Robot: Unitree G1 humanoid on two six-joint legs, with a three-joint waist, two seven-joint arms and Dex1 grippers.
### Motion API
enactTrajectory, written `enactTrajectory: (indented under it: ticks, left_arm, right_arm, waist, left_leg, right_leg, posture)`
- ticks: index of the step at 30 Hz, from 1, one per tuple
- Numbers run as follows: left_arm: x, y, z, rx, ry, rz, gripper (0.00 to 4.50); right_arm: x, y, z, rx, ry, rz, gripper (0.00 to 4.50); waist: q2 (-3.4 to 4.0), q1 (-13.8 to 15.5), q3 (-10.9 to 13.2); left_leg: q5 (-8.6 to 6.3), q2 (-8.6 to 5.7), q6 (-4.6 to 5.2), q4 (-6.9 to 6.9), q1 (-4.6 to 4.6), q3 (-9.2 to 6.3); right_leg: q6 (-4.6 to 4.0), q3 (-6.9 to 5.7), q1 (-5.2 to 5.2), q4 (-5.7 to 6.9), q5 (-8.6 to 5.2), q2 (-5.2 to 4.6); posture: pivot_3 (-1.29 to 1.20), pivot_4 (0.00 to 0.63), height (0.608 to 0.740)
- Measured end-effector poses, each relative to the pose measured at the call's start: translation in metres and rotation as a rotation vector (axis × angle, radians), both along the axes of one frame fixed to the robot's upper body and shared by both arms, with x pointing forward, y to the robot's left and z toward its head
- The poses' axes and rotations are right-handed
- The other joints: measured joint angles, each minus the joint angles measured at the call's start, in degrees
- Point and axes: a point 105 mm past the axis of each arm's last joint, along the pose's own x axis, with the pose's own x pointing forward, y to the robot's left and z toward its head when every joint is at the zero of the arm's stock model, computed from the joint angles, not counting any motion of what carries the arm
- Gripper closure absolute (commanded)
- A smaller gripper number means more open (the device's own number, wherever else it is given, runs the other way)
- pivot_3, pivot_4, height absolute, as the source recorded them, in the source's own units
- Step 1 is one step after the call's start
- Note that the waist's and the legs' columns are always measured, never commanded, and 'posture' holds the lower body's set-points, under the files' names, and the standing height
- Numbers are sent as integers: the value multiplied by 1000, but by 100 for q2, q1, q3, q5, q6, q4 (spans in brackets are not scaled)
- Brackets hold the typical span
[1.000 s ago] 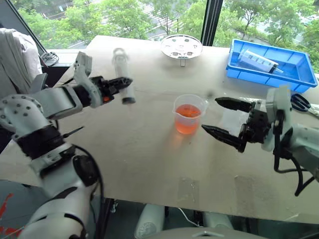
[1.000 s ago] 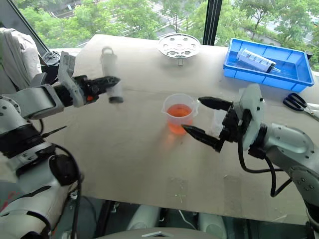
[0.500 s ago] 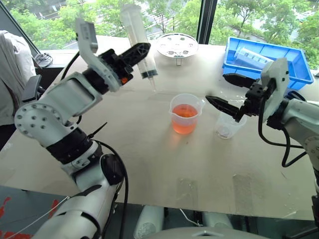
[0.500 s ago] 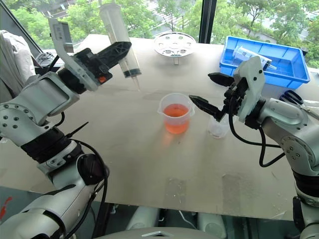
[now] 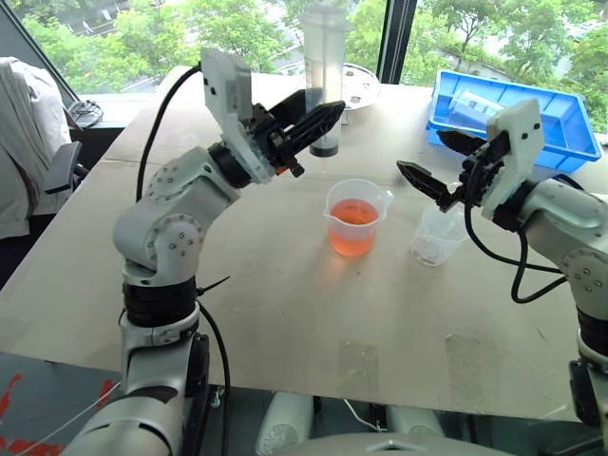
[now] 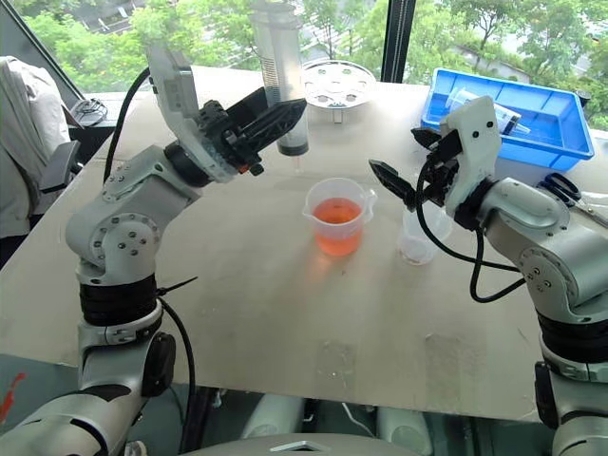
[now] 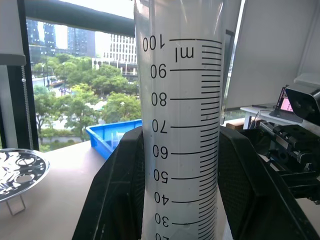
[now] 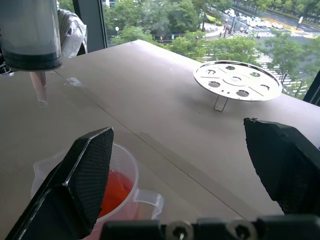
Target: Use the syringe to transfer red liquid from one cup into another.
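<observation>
Your left gripper (image 5: pixel 318 122) is clamped on the syringe (image 6: pixel 280 76), held upright above the table (image 5: pixel 285 313), tip down, up and to the left of the beaker (image 5: pixel 355 217) of red liquid (image 5: pixel 353 228). If you lower it off line, the tip may strike the rim and tip the beaker. The barrel is clear with dark printed markings and a dark seal low down. Your right gripper (image 5: pixel 441 163) hangs wide open, empty, over the small cup (image 5: pixel 437 236) beside the beaker; it could knock that cup.
</observation>
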Motion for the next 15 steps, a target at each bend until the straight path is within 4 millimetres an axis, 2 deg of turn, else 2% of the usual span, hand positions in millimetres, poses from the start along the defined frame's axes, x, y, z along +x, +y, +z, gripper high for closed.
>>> enactTrajectory:
  ticks: [3, 7, 10, 15]
  left_arm:
    - [1, -4, -9, 19, 10, -24, 3100]
    - [-2, -12, -32, 48, 60, -72, 3100]
    - [-3, -16, -40, 65, 63, -87, 3100]
    - [1, -23, -58, 100, 72, -115, 3100]
  right_arm:
    - [-2, 1, 8, 11, -12, 5, 0]
    - [-3, -2, 4, 2, -1, 8, 0]
    - [-3, -5, 4, 25, 13, 5, 0]
    - [-4, -7, 13, 82, 89, 28, 0]
  waist:
    - [0, -15, 0]
    - [2, -19, 1]
    - [3, -31, 2]
    - [10, -73, 5]
  left_leg:
    - [-13, 1, 22, 0, 0, -6]
    - [-13, 0, 23, 0, -2, -5]
    - [-14, 1, 24, 1, -1, -7]
    - [-13, 3, 25, 2, 1, -12]
  right_leg:
    - [0, -7, 1, -1, 0, 3]
    - [1, -7, 1, -2, 0, 4]
    - [1, -8, 1, 2, 0, 4]
    - [0, -11, 2, 7, 0, 27]
  posture:
    - [0, 150, 740]
    - [0, 150, 740]
    - [0, 150, 740]
    - [0, 150, 740]
